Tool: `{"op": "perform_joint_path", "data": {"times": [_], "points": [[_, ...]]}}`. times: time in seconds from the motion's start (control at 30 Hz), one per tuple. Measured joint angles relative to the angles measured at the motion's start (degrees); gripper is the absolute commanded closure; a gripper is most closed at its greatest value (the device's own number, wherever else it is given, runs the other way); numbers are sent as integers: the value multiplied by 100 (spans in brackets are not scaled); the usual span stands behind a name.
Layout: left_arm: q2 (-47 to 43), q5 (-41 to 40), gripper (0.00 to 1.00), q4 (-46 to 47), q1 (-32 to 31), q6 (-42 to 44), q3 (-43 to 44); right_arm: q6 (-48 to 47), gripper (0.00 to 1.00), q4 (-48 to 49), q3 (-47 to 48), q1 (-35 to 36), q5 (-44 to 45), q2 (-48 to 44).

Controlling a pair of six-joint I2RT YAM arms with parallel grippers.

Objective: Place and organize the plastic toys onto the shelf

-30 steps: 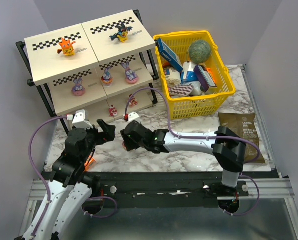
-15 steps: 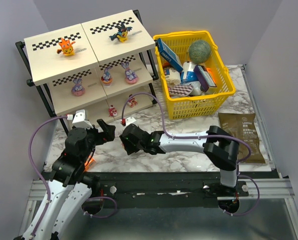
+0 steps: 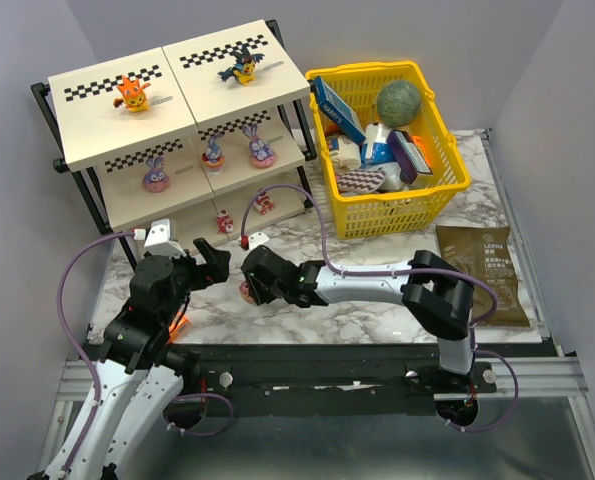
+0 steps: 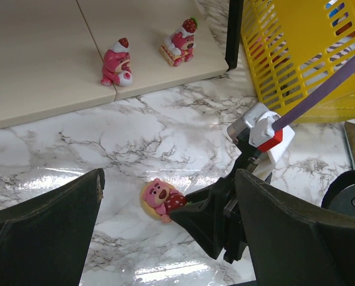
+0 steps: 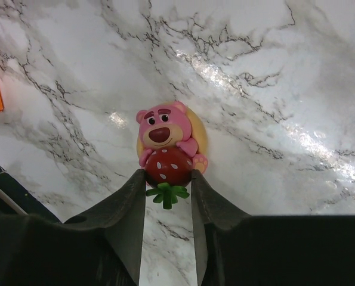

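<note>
Although seven figurines already stood on the shelf [image 3: 97,135], an eighth, a pink bear figurine [image 5: 165,140], lay face up on the marble table [image 3: 377,315] in front of the bottom tier and apart from it. It rested on a pale yellow disc, with a red strawberry against its belly.

Right gripper [image 5: 168,179]: low over the table. Its two fingers [image 5: 129,202] were closed in on the strawberry, one touching each side. The bear was still lying on the marble.

Left gripper [image 3: 211,258]: spread wide, holding nothing, hanging just left of the right gripper. Its wrist view looked down on the bear and the right fingers.

Shelf contents:
- Top tier: an orange figurine [image 3: 132,93] on the left panel and a black-and-yellow winged figurine [image 3: 242,68] on the right panel.
- Middle tier: three purple-pink bunny-eared figurines [image 3: 155,172] in a loose row.
- Bottom tier: two small red-pink figurines [image 4: 116,61], upright near the right front corner, each topped with a strawberry.

A yellow basket [image 3: 447,190] sat just right of the shelf, holding boxes and a green ball [image 3: 398,102]. A brown packet [image 3: 482,270] lay flat on the table near the basket's front right corner.
</note>
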Motion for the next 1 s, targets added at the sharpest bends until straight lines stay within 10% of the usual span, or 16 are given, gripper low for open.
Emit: {"op": "perform_joint_path", "data": {"times": [0.33, 1.0], "points": [[-39, -107, 1, -31, 0, -7, 0, 125, 98, 39, 476, 0, -109, 369], [-1320, -1574, 1, -361, 0, -354, 2, 485, 99, 203, 2507, 0, -44, 1742]]}}
